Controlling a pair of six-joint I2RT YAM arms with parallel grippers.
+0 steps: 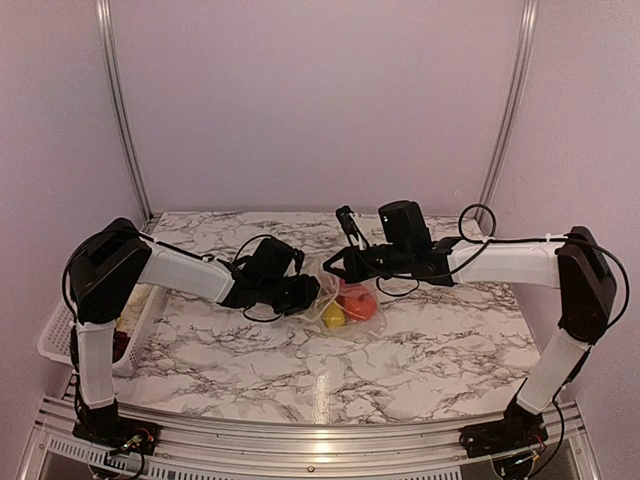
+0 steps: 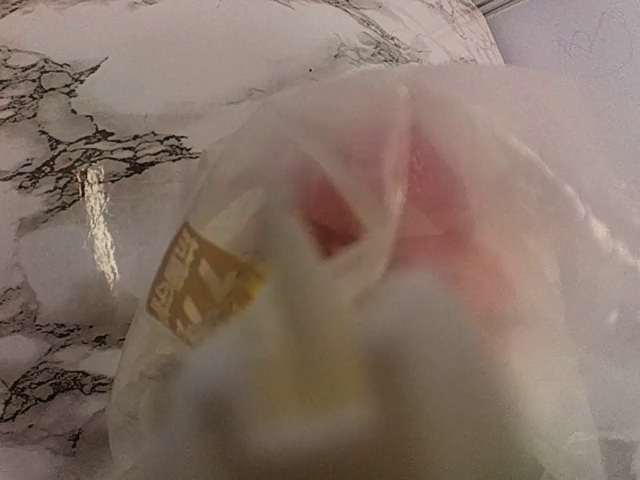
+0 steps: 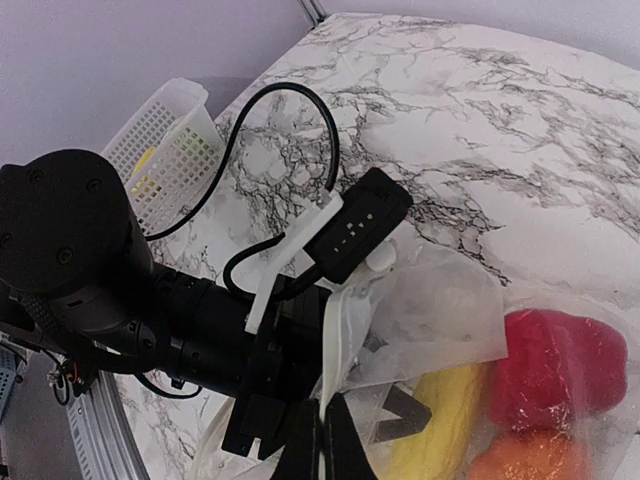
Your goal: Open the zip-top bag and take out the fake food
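1. Nearest the left wrist lens is the bag [image 2: 420, 230], so close that it blurs. Its folds bunch toward bottom centre, where the fingers would sit. The fingers themselves are not visible.
2. Left gripper [image 1: 300, 293] is at the bag's left edge. Given the bunching, I judge it partly open against bag plastic.
3. Right gripper [image 1: 338, 263] is at the bag's far-left corner, just beside the left one. In the right wrist view its tips lie close together with a strip of plastic running in between. Cannot tell whether it is clamped or merely touching.
4. The food is all inside the bag: red piece [image 3: 560, 360], yellow piece [image 3: 445, 410], orange piece [image 3: 520, 462]. The bag lies mid-table [image 1: 430, 345], and the loaded end appears to rest on the marble.
5. Key relation: both grippers meet at the same end of the bag. The long axis runs from there toward the right and near, with the food trailing away from the tips. The left arm is the nearer. Judgement: the opening pull must separate the two tips across that axis.
6. Farthest off is the basket [image 1: 52, 340] at the left table edge, well apart from the bag.
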